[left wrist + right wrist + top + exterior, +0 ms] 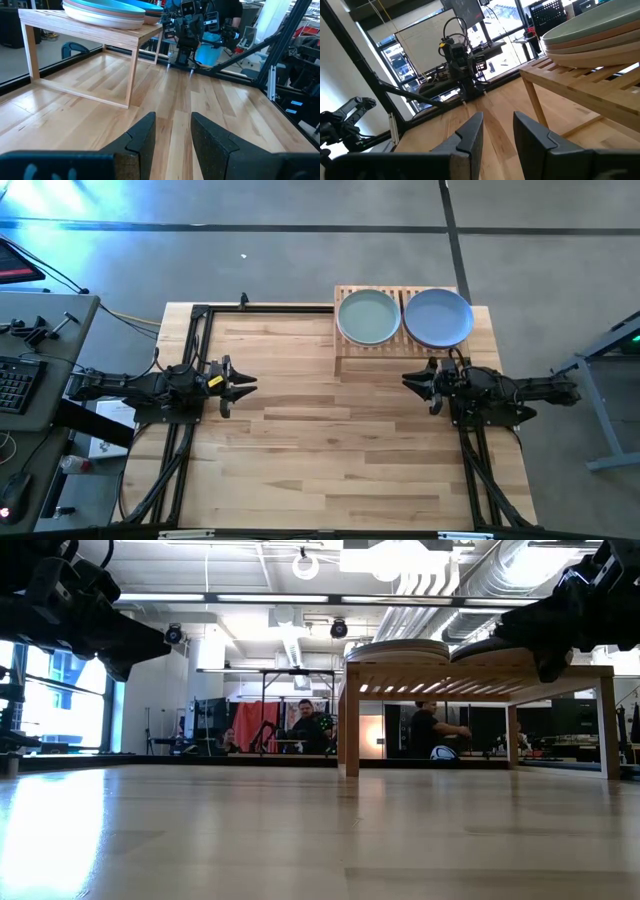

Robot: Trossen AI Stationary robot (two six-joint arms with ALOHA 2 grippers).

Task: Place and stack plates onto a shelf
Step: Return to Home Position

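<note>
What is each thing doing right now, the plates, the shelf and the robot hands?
Shelf, standing upright, holding both stacks.
Mint-topped plate stack, stacked on its left half.
Light blue-topped plate stack, stacked beside it.
Left gripper, jaws open, empty.
Right gripper, jaws open, empty.

My left arm (140,388) lies folded low on my left side, forearm level, left gripper (246,385) pointing straight across at the other arm. Its fingers (142,137) stand apart, nothing between them. On my right, the same pose mirrored: right arm (510,390) tucked in, right gripper (412,382) aimed inward, its fingers (470,135) parted and empty. The two grippers face each other, well apart.
</note>
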